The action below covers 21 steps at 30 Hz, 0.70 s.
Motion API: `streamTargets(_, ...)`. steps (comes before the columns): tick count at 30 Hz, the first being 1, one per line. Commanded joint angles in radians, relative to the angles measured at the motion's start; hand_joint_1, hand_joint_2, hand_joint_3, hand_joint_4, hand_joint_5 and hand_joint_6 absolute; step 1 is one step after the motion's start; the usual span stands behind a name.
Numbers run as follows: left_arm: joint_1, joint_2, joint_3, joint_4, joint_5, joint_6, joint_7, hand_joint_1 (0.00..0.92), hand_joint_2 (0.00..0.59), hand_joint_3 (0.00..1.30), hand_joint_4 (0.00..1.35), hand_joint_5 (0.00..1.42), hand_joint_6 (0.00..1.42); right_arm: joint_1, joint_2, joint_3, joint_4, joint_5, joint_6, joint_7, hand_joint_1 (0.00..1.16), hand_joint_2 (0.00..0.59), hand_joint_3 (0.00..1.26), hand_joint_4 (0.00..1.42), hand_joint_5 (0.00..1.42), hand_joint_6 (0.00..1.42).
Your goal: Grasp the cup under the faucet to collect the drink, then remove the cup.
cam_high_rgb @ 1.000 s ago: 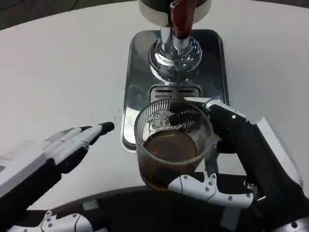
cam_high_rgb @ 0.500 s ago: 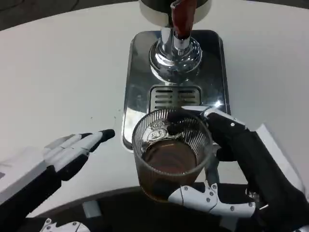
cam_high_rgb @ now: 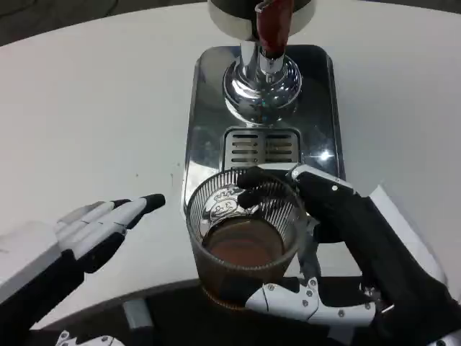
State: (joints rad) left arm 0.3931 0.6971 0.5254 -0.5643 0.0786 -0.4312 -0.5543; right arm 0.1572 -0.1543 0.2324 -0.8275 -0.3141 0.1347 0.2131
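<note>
Cup (brown drink inside) held by right hand.

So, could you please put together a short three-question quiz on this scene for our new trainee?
1. True or false: the cup holds brown drink.
2. Which hand grips the cup? A) the left hand B) the right hand C) both
3. Fill in: the cup is held over the near end of the steel ______, clear of the faucet.

Key
1. True: brown liquid fills its lower part.
2. B: the right hand's fingers wrap it; the left hand is held open above the table, apart from it.
3. Drip tray: its slotted grate shows just beyond the cup.
</note>
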Motion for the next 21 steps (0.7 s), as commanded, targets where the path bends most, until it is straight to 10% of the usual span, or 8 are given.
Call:
streamTargets(1, 0.033, -0.001, 0.018, -0.01, -0.01, -0.014, -0.016, 0.0, 0.113, 0.0, 0.0, 0.0, 0.0, -0.003, 0.008, 0.004, -0.009, 0.033, -0.003, 0.001, 0.88, 0.155, 0.95, 1.05, 1.2, 1.26)
streamTargets(21, 0.037, 0.003, 0.02, -0.019, -0.014, -0.021, -0.016, 0.0, 0.113, 0.0, 0.0, 0.0, 0.0, 0.034, -0.02, -0.02, -0.049, 0.052, -0.003, 0.006, 0.88, 0.155, 0.95, 1.05, 1.2, 1.26)
